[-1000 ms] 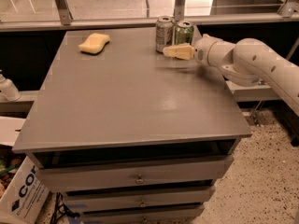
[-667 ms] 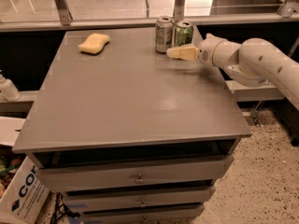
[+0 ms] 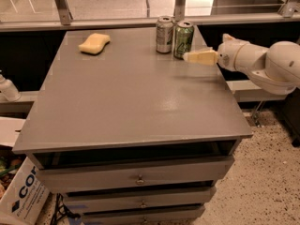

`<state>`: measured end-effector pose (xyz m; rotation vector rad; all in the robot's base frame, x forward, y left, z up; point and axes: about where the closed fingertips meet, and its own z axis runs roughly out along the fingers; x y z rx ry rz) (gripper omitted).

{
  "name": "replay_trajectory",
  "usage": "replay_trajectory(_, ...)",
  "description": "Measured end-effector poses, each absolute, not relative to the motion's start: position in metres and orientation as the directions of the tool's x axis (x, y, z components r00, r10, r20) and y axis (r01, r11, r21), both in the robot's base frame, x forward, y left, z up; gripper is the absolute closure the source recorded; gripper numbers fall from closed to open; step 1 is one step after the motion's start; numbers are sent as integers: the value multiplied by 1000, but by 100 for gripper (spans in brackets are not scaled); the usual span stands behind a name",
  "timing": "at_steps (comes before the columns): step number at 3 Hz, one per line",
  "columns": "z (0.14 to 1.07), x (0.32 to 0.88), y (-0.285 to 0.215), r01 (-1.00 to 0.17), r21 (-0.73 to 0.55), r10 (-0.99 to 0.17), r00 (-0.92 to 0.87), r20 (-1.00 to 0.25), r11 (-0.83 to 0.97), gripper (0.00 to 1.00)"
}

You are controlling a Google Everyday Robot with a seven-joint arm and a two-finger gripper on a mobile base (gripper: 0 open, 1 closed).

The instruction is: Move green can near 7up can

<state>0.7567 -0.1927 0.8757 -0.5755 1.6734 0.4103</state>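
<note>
Fingers [image 3: 202, 57] of my gripper [image 3: 187, 56] are wide open and empty, tips just right of the green can [image 3: 183, 39]. It stands beside the 7up can [image 3: 164, 34] on the table [image 3: 131, 102].

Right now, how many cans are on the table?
2. The 7up can stands at the back; the green can is just right of it. The gripper is beside the green can, on its right.
</note>
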Motion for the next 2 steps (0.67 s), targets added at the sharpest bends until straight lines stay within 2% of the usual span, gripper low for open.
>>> replay_trajectory(2, 883, 724, -206, -641, -44, -137, -95, -986, 766, 0)
